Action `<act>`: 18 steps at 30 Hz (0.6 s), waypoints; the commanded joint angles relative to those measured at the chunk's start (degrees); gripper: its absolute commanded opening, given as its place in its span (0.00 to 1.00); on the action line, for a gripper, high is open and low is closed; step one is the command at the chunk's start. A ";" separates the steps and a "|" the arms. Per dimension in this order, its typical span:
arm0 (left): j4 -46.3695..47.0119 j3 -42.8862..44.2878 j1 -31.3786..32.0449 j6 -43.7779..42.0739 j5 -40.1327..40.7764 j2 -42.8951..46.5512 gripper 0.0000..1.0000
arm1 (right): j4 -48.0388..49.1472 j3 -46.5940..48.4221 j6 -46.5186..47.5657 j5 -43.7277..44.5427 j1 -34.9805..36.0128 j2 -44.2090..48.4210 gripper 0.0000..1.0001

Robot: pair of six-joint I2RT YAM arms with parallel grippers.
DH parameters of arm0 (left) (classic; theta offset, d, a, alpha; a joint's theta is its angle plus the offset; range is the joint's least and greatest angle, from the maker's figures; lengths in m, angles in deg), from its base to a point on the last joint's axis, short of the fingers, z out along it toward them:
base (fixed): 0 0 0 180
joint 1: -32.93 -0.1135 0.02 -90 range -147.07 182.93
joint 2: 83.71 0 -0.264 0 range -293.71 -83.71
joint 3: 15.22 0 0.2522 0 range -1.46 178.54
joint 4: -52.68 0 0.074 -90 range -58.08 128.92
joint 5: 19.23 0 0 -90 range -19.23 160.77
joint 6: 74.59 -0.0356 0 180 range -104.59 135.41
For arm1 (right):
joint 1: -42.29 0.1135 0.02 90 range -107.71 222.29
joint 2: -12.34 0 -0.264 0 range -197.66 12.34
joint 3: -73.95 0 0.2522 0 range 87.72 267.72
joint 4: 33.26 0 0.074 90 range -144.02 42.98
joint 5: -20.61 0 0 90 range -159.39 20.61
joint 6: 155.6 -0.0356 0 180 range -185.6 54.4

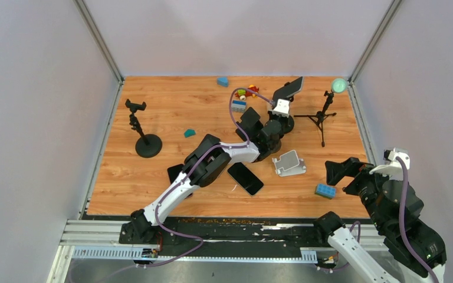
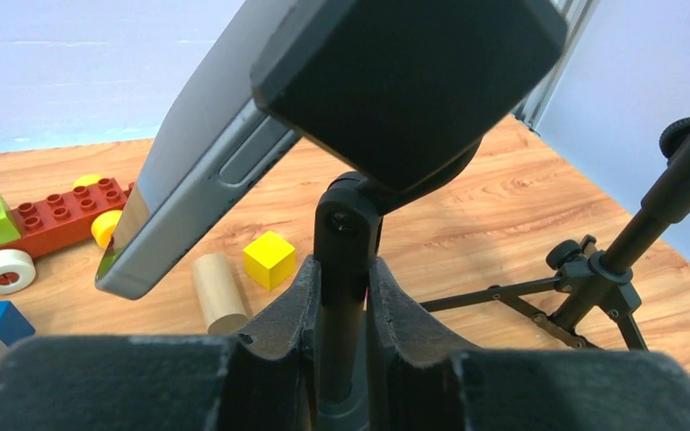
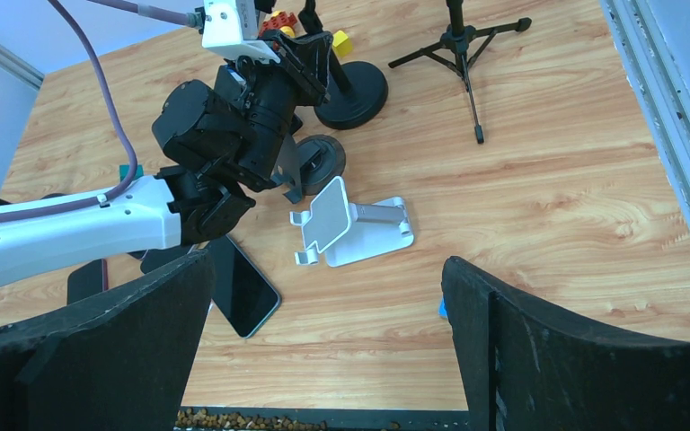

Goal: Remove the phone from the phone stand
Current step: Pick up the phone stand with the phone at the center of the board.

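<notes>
**A:** Where is the phone (image 1: 289, 89)?

**B:** Far side of the desk (image 1: 124, 177), right of centre. It sits tilted in the clamp (image 2: 404, 81) on top of the black phone stand (image 3: 359, 90). Not out yet.

**A:** Left pincer (image 2: 341, 301)?

**B:** Clenched on the stand's stem (image 2: 346, 242), just under the clamp. In the wrist view the fingers (image 2: 283, 310) press it from either side. It grips the stand, not the phone.

**A:** Right pincer (image 1: 343, 171)?

**B:** Released, jaws wide, holding nothing. It hangs over the near right of the desk, well apart from the stand.

**A:** Plan?

**B:** My read is that the left braces and the right pulls. I keep the left grip firm and low so the round base neither tips nor skids. I bring the right in wide and take the phone by its long edges at the end clear of the clamp. Then I draw it out along the clamp's line, not sideways.

**A:** Hazards?

**B:** The tripod (image 1: 321, 118) stands near the stand's right and the toy bricks (image 2: 63, 211) lie behind it, so I come in from above. If the clamp bites hard, the stand may lift with the phone. Slow pull.
</notes>
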 commanded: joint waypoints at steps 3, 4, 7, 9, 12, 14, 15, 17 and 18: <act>3.90 0.02 -0.20 -0.18 -0.42 0.78 0.22 | -0.04 -0.16 1.09 1.01 0.05 -0.27 0.99; 3.90 -0.03 -0.20 -0.22 -0.75 0.95 0.17 | 0.02 -0.20 1.17 1.03 0.07 -0.23 0.99; 3.89 -0.80 -0.14 -0.82 -1.08 1.37 0.04 | -0.03 -0.40 1.27 1.01 0.06 -0.18 0.99; 4.32 -1.87 -0.13 -1.25 -0.99 2.05 0.00 | -0.04 -0.48 1.19 0.99 0.05 -0.18 0.99; 6.24 -3.86 -0.11 -2.15 -0.80 3.68 0.00 | 0.00 -0.51 1.31 0.98 0.05 -0.09 0.99; 7.47 -6.34 -0.11 -2.72 -1.48 4.75 0.00 | 0.01 -0.66 1.18 0.96 0.05 0.01 0.99; 7.75 -6.91 -0.14 -2.94 -1.90 5.41 0.00 | 0.00 -0.73 1.20 0.97 0.05 -0.04 0.99; 8.85 -8.76 -0.12 -3.61 -3.45 6.27 0.00 | 0.00 -0.76 1.05 0.85 0.05 -0.04 0.99; 9.45 -9.86 -0.11 -3.94 -4.40 6.49 0.00 | -0.02 -0.77 1.01 0.80 0.05 -0.08 0.99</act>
